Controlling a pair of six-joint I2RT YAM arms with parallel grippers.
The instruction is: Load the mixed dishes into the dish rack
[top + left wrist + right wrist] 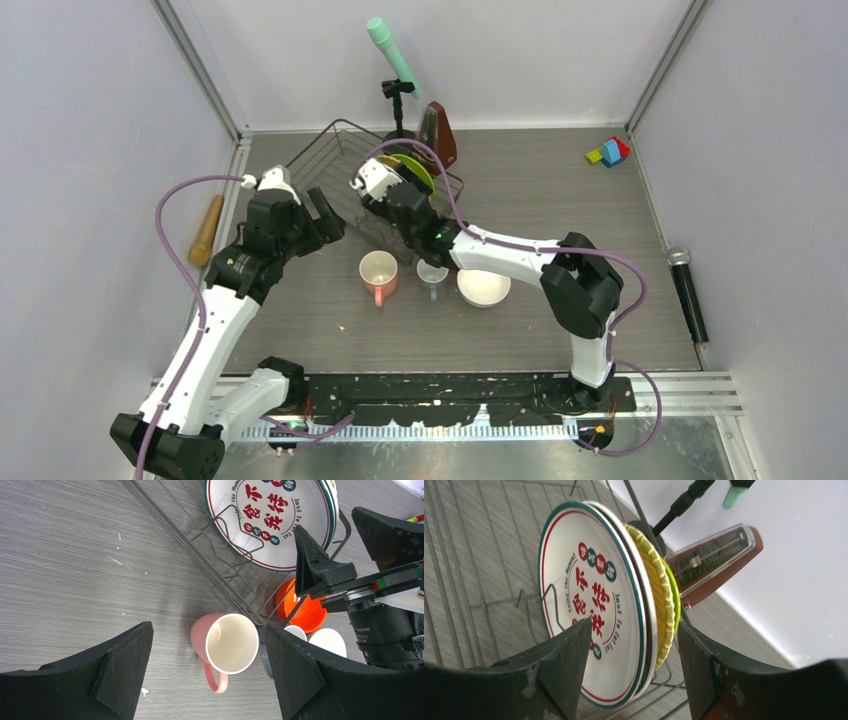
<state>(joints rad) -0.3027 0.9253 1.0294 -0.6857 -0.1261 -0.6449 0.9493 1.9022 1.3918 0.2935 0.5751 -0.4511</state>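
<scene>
- Now the left gripper (pixel 328 215) hangs open above the pink mug (pixel 225 645), which stands on the table (pixel 560 200) just near the dish rack (pixel 190 548)
- Right gripper (pixel 634 625), jaws apart, straddles the white teal-rimmed plate (pixel 589 605), upright in a rack slot
- Plate step looks done; next, probably, the mug needs gripping

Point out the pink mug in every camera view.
Top external: pink mug on the table, on the near side of the dish rack, left of the grey-blue mug.
Left wrist: lower centre, beside the rack's outer edge.
Right wrist: not in it.
Shared landmark: the dish rack, in all three.
</scene>
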